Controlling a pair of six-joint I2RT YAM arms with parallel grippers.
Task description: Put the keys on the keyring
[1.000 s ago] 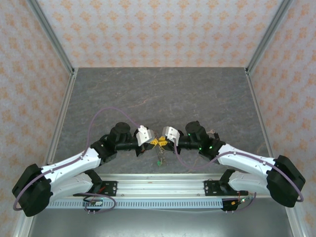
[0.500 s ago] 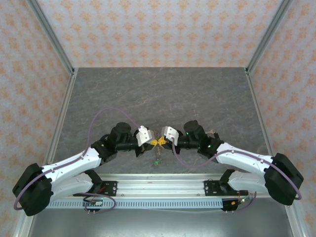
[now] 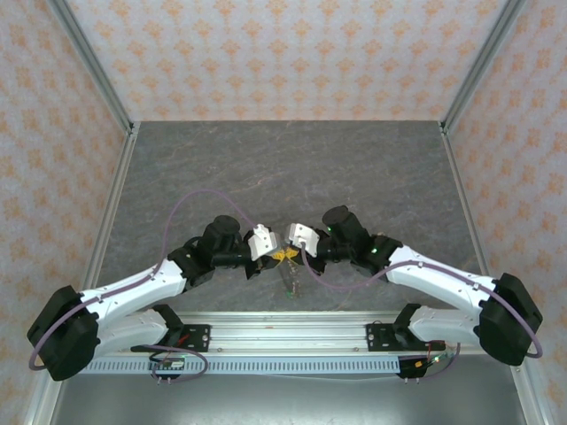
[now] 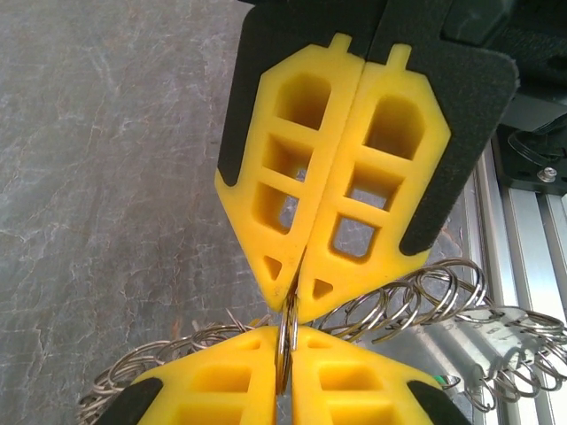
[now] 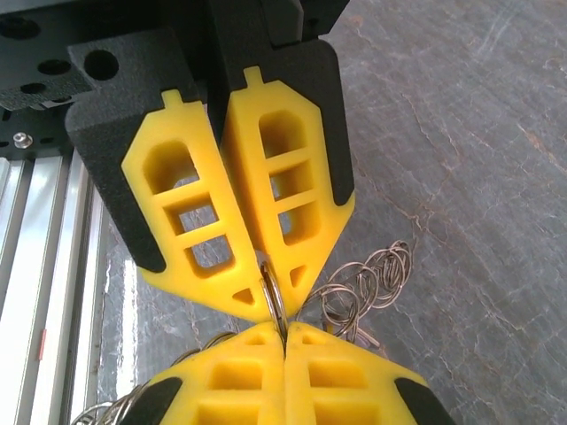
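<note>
The right end effector [image 5: 273,299] has just clamped shut opposite the slightly open left end effector [image 4: 297,292], and now pinches the thin silver wire keyring [image 4: 284,350] above the middle of the bench's [image 3: 310,168] near edge, steadying it for threading.

The keyring [image 4: 416,297], a silvery chain of small linked wire loops, stretches from the grippers towards the near edge. One loop stands on edge, pinched by the right gripper, between the left gripper's slightly open fingers.

One left arm [image 3: 133,297], one right arm [image 3: 443,279], one keyring [image 4: 403,305].
</note>
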